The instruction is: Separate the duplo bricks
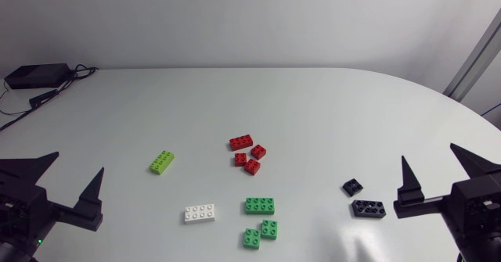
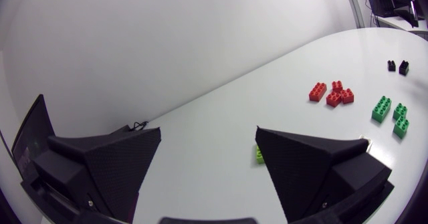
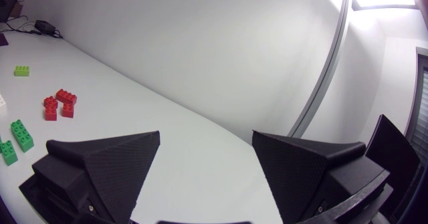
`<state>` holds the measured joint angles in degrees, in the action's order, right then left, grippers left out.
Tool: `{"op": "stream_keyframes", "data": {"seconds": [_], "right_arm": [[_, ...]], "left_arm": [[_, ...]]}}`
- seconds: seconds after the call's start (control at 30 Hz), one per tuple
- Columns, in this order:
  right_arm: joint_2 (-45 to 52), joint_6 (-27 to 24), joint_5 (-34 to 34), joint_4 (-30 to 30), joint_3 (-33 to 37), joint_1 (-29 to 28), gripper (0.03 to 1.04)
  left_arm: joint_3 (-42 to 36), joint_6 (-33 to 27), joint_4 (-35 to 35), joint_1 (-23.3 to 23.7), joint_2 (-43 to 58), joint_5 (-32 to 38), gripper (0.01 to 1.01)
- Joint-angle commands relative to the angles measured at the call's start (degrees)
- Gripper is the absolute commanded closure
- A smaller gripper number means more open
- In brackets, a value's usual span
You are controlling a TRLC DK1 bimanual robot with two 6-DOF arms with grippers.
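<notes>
Duplo bricks lie spread over the white table (image 1: 329,113). A cluster of red bricks (image 1: 247,153) sits in the middle, and a lime brick (image 1: 162,162) lies to its left. Nearer the front are a white brick (image 1: 200,213), a long green brick (image 1: 259,206) and a small green pair (image 1: 261,234). Two black bricks (image 1: 352,187) (image 1: 369,209) lie at the right. My left gripper (image 1: 77,168) stands open at the front left, holding nothing. My right gripper (image 1: 429,156) is open beside the black bricks. In the left wrist view the red bricks (image 2: 332,93) lie far ahead of the gripper (image 2: 208,134). The right wrist view shows its gripper (image 3: 206,137), with the red bricks (image 3: 59,103) off to one side.
A black power adapter (image 1: 35,76) with cables rests at the table's back left corner. The table's curved far edge runs behind the bricks.
</notes>
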<state>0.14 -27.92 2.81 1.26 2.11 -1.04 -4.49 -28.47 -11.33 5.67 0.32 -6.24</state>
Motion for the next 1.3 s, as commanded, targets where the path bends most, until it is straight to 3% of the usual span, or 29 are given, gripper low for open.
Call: {"op": "stream_keyframes", "data": {"seconds": [0.0, 0.23, 0.3, 0.5, 1.03, 1.27], "right_arm": [[-0.4, -0.2, -0.3, -0.6, -2.3, 0.4, 0.07], [-0.5, 0.2, -0.3, -0.7, -2.3, 0.8, 0.07], [-0.5, 0.4, -0.3, -0.4, -2.3, 0.9, 0.07], [-0.6, 2.1, -0.3, -0.3, -2.3, 1.2, 0.07], [-0.4, 20.8, 0.4, -0.4, -2.3, -0.7, 0.07], [-0.3, 21.4, 0.2, -0.6, -2.3, -0.5, 0.07]], "left_arm": [[1.4, 0.1, 1.8, 0.7, -0.8, -0.2, 0.041], [2.4, 0.3, 7.9, 1.4, -0.8, -0.1, 0.043], [4.8, 0.1, 13.8, 1.3, -1.1, 1.0, 0.043], [4.6, 1.0, 12.7, -0.9, -0.9, 1.2, 0.041], [4.5, 1.8, 12.0, -0.8, -0.9, 2.7, 0.041], [4.5, 6.1, 11.4, -0.9, -0.9, 4.5, 0.041]]}}
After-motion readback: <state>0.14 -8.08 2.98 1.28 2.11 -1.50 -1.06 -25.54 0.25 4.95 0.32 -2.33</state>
